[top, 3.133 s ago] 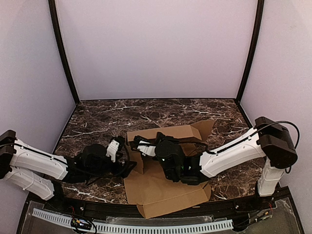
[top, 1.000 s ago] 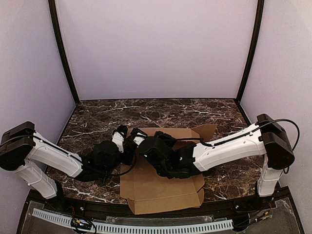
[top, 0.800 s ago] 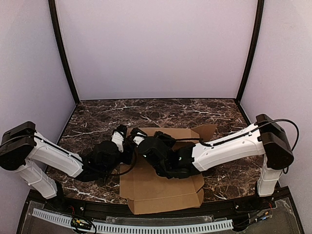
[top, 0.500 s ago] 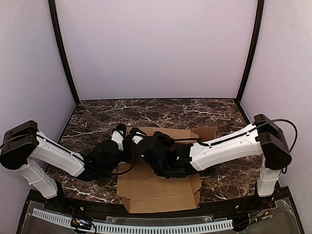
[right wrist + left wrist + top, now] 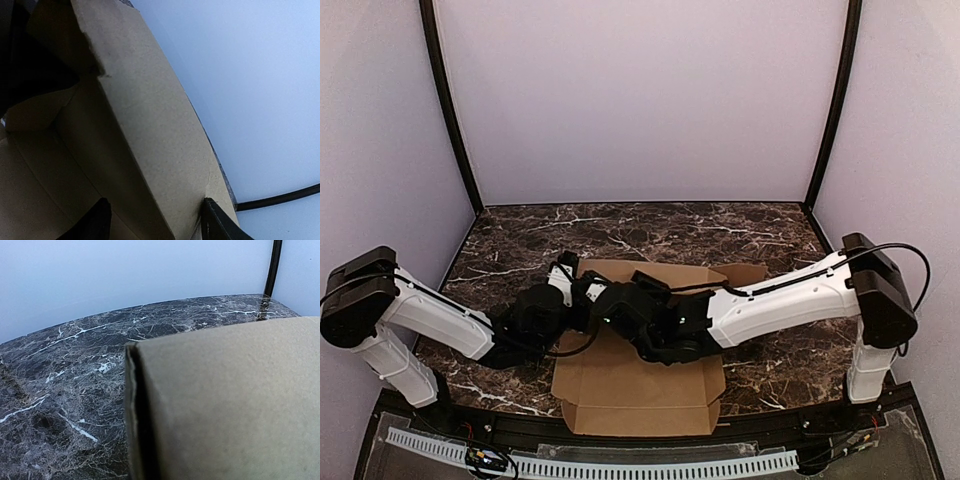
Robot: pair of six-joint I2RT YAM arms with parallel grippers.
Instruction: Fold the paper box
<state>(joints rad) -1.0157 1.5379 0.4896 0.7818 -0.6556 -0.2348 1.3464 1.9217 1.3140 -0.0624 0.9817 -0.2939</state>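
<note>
Top external view: the paper box lies open by the worktop's near edge. At its far-left corner the right pincer stands apart astride a raised wall, while the left pincer's state cannot be told. The corner looks mid-fold, and the next move is probably to let go of it.

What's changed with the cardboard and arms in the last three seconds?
The paper box turned clockwise and slid left; its near edge lies square to the table front. The left arm stretched further in. It and the right arm still meet at the box's far left corner.
</note>
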